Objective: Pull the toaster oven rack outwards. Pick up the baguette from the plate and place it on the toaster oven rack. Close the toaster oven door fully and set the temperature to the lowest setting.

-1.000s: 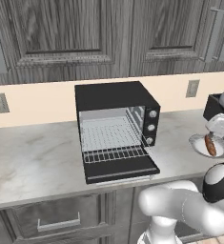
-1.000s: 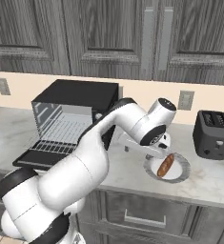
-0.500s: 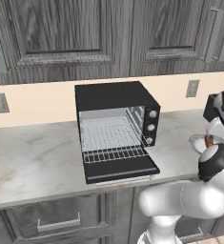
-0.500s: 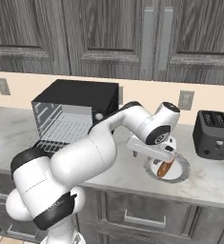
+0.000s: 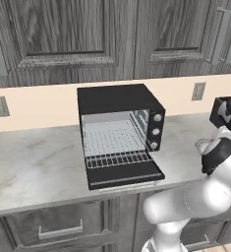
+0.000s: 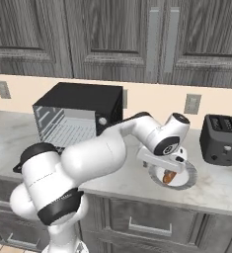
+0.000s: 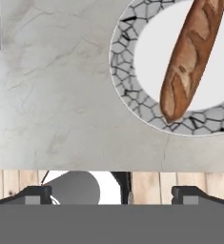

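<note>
Dark grey wood-grain wall cabinets [image 5: 112,34] hang over a cream backsplash [image 6: 152,101] with pale outlet plates [image 5: 198,91]. The marble counter [image 5: 33,167] tops matching drawers [image 6: 147,225] with silver pulls.

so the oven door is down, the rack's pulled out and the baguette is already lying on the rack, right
Not quite. The oven door is down and the rack is pulled out, but the baguette is lying on the plate, not on the rack. The hand view shows it there, with the open gripper above the counter beside the plate, and the left base view shows the rack bare.
</note>
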